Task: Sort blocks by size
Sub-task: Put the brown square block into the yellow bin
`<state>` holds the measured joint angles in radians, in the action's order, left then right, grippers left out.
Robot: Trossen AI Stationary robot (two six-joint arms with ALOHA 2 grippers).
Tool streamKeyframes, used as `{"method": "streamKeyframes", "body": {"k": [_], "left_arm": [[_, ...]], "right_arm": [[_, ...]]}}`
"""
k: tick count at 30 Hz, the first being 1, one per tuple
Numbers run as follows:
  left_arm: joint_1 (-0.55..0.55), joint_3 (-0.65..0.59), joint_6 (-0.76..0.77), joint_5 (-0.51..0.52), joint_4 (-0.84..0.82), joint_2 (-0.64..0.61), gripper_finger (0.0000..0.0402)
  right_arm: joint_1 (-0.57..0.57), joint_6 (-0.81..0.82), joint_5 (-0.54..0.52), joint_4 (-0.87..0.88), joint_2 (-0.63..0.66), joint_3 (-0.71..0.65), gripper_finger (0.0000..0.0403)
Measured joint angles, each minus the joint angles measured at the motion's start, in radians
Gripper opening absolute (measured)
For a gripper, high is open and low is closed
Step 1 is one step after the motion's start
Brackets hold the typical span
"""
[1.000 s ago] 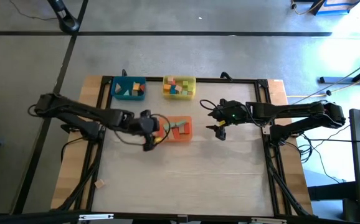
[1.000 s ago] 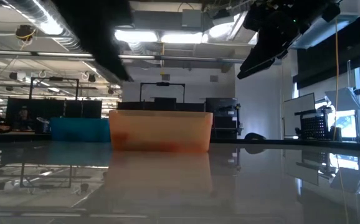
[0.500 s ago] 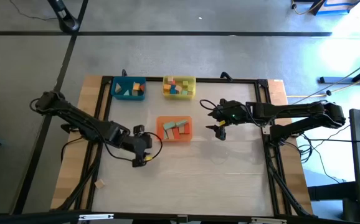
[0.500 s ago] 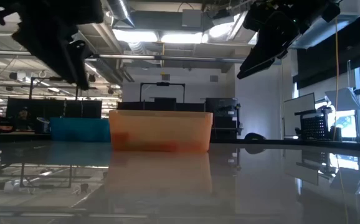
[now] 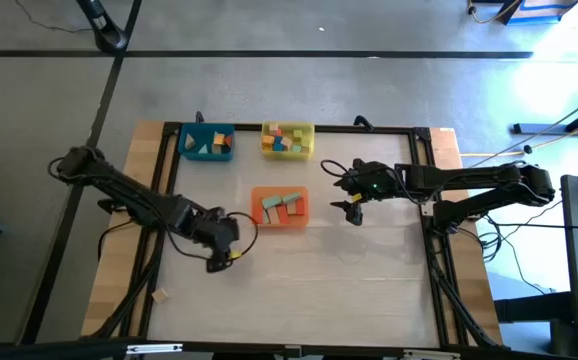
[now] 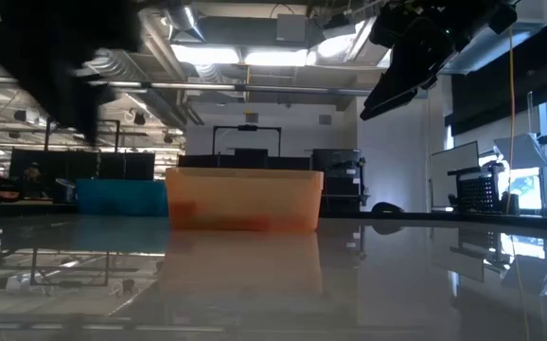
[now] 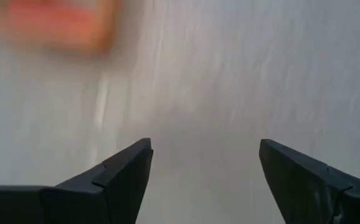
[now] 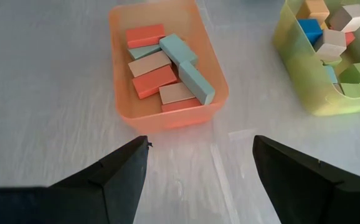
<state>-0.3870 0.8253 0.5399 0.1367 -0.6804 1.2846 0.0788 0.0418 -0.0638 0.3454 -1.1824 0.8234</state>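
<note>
Left claw (image 5: 219, 262) farther from blocks (image 5: 283, 207)

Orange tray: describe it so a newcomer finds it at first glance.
On the table, two trays sit side by side at the far edge: blue tray and yellow tray. The orange tray stands alone nearer the middle, between the left gripper and right gripper. It alone holds long flat blocks.

The left gripper (image 7: 205, 180) hangs over the bare table (image 7: 230, 74), fingers (image 7: 127, 177) spread. An orange blur (image 7: 55, 22) sits beyond
</note>
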Motion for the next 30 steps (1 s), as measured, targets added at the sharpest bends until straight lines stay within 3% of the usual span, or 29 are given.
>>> {"method": "streamKeyframes", "body": {"k": [6, 13, 17, 23, 30], "left_arm": [[-0.135, 0.0, 0.32, -0.034, -0.226, 0.0, 0.0285], [-0.282, 0.0, 0.598, -0.061, -0.319, 0.0, 0.0285], [-0.348, 0.0, 0.762, -0.154, -0.404, 0.0, 0.028], [-0.444, 0.0, 1.003, -0.31, -0.442, 0.0, 0.0252], [-0.53, 0.0, 1.135, -0.414, -0.416, 0.031, 0.0189]], "right_arm": [[0.0, 0.0, 0.0, -0.004, 0.0, 0.0, 0.0289], [0.0, -0.016, 0.0, -0.004, 0.0, 0.0, 0.0289], [0.0, -0.021, -0.01, -0.009, 0.0, 0.0, 0.0289], [0.0, -0.021, -0.018, -0.006, 0.0, 0.0, 0.0289], [0.0, -0.022, -0.015, -0.005, 0.0, 0.0, 0.0289]]}}
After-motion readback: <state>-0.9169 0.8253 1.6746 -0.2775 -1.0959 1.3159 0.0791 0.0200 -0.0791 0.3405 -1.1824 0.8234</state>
